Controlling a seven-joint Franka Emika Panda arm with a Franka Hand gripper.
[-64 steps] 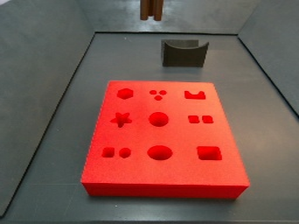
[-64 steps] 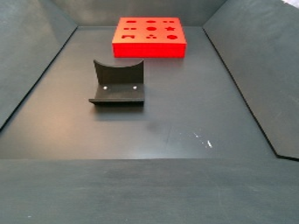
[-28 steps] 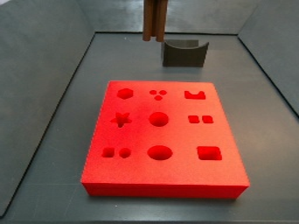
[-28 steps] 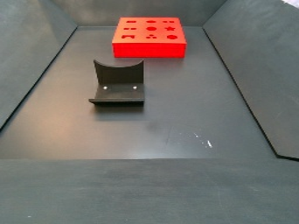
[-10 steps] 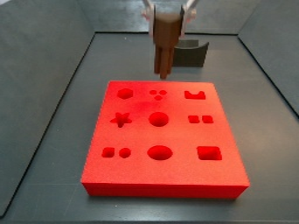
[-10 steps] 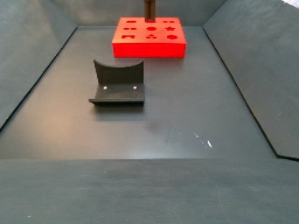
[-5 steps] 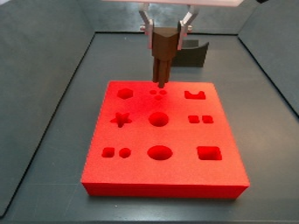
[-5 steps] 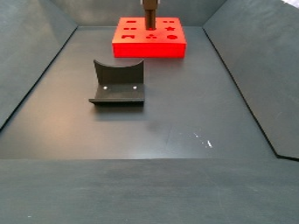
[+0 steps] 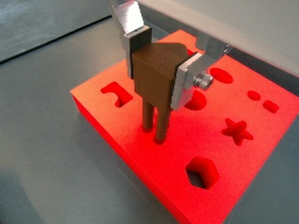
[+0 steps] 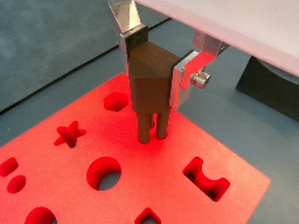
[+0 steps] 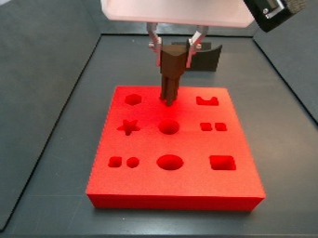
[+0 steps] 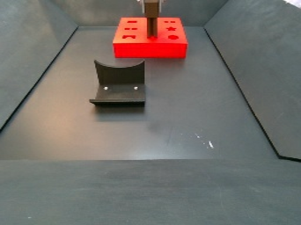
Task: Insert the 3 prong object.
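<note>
On the dark tabletop (image 12: 165,123), the red board (image 11: 174,149) fills mid-frame in a side view. The fixture (image 12: 118,84) stands left of centre, well apart. The end effector (image 10: 160,66) is clamped on the 3 prong object (image 10: 149,83), prongs touching the board's top.

Lighting is even and diffuse, from above. The red board (image 11: 174,144) is strongly saturated, nearly glowing, in both side views. The gripper (image 9: 160,63) and brown piece (image 10: 149,79) are sharp in both wrist views; the background is softer. The dark floor (image 12: 153,123) shows a faint sheen and small bright specks.
</note>
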